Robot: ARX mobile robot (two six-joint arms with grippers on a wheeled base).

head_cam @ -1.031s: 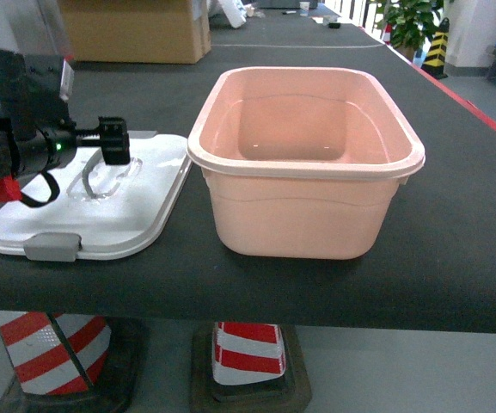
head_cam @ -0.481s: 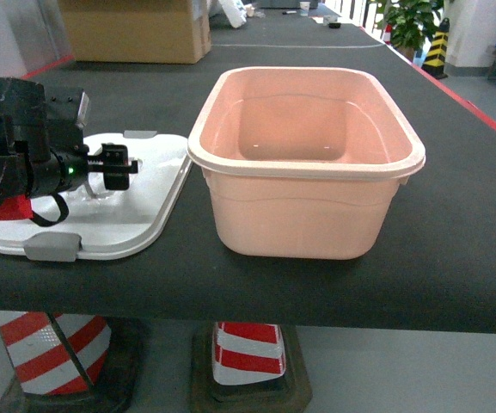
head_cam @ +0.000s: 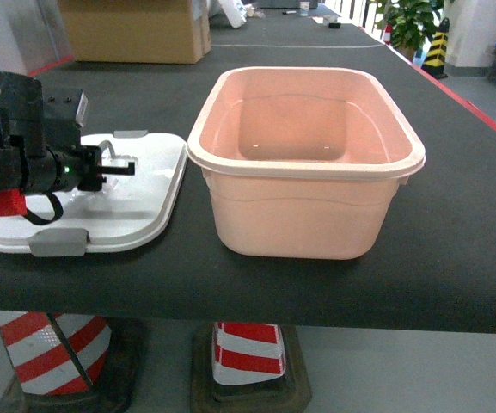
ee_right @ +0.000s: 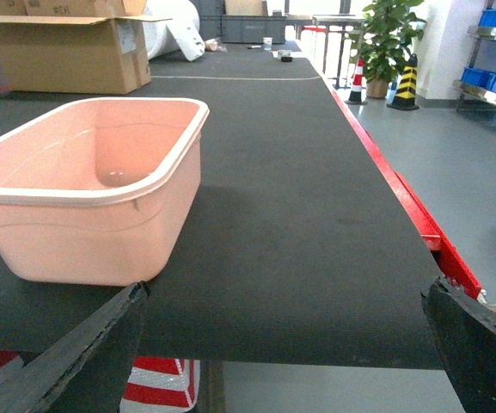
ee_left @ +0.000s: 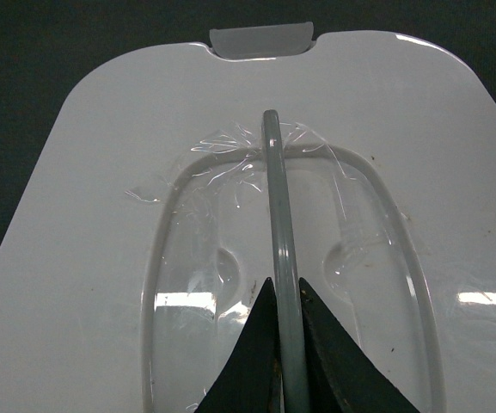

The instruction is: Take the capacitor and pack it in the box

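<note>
The box (head_cam: 303, 168) is a pale pink tub standing open on the black table, and it also shows at the left of the right wrist view (ee_right: 84, 232). I see nothing inside it. Its white lid (head_cam: 136, 215) lies flat to its left. My left gripper (head_cam: 119, 166) is over the lid (ee_left: 101, 172), shut (ee_left: 284, 288) on the thin grey handle (ee_left: 275, 215). My right gripper (ee_right: 282, 344) is open with nothing between its fingers, at the table's near edge to the right of the box. No capacitor is in view.
A grey latch (head_cam: 57, 243) sits on the lid's near edge. A brown cardboard carton (head_cam: 136, 30) stands at the back left. Red-and-white striped cones (head_cam: 248, 353) stand under the table's front edge. The table's right edge is red (ee_right: 419, 232).
My left gripper came down onto the lid and closed with the grey handle in its jaws. The lid shifted slightly. The box has not moved.
</note>
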